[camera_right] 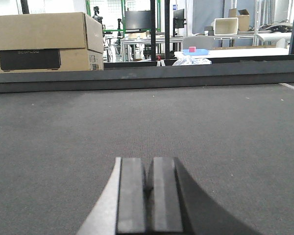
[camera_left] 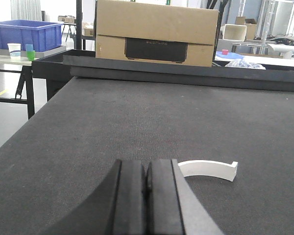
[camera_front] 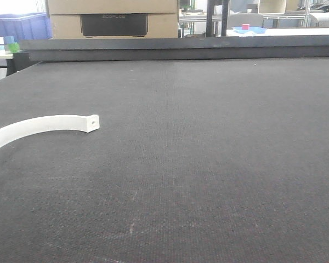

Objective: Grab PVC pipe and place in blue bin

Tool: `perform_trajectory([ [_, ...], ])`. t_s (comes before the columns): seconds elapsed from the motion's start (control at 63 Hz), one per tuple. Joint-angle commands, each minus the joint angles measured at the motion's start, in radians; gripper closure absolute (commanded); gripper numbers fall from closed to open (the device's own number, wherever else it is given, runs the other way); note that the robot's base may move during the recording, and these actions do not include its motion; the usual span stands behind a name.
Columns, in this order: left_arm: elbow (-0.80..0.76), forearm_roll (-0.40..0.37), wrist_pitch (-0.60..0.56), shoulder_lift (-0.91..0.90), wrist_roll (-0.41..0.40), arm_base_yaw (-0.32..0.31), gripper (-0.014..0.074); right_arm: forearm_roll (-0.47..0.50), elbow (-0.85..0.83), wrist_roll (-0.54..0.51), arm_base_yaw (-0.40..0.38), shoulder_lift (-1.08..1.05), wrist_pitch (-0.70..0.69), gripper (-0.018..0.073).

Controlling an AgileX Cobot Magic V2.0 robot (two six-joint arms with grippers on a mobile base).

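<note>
Front view: set low over the dark table [camera_front: 208, 164], facing its far rail, PVC pipe [camera_front: 38, 125] close at left. Left wrist view: directly behind the left gripper [camera_left: 147, 169], facing forward, the pipe just ahead-right of its tips. Right wrist view: likewise behind the right gripper [camera_right: 150, 166]. All three share the rail and the cardboard box [camera_front: 112, 6].

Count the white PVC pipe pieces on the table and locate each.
1. The PVC pipe lies flat on the table at the front view's left edge, partly cut off, just right of the left claw in its wrist view. No others show.
</note>
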Motion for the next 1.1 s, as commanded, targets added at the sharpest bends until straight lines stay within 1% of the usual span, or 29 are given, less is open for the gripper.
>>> perform_trajectory([
  [0.0,-0.003,-0.004,-0.013,-0.003,0.002,0.001,0.0707,0.000,0.000,-0.002,-0.004,-0.002,-0.017,0.0721],
  [0.572,-0.003,-0.004,-0.013,-0.003,0.002,0.001,0.0707,0.000,0.000,-0.002,-0.004,-0.002,-0.017,0.0721],
  [0.667,-0.003,0.022,-0.036,-0.003,0.002,0.001,0.0707,0.000,0.000,-0.002,-0.004,-0.002,-0.017,0.0721],
  [0.794,-0.003,0.026,-0.079,-0.003,0.002,0.001,0.0707,-0.004,0.000,-0.002,-0.004,-0.002,-0.029,0.0721],
  [0.874,-0.003,0.027,-0.112,-0.003,0.002,0.001,0.0707,-0.004,0.000,-0.002,-0.004,-0.002,-0.150,0.0721],
  [0.937,-0.003,0.027,-0.187,-0.003,0.002,0.001,0.0707,-0.004,0.000,-0.002,-0.001,-0.002,-0.293,0.0721],
  [0.985,-0.009,0.027,-0.235,-0.003,0.002,0.001,0.0707,-0.004,-0.009,-0.002,-0.001,-0.002,-0.353,0.0721],
  [1.032,-0.049,0.027,-0.262,-0.003,0.002,0.001,0.0707,-0.004,-0.051,-0.002,-0.001,-0.002,-0.354,0.0721],
  [1.08,-0.103,0.027,-0.269,-0.003,0.002,0.001,0.0707,-0.004,-0.115,-0.002,-0.001,-0.002,-0.320,0.0721],
])
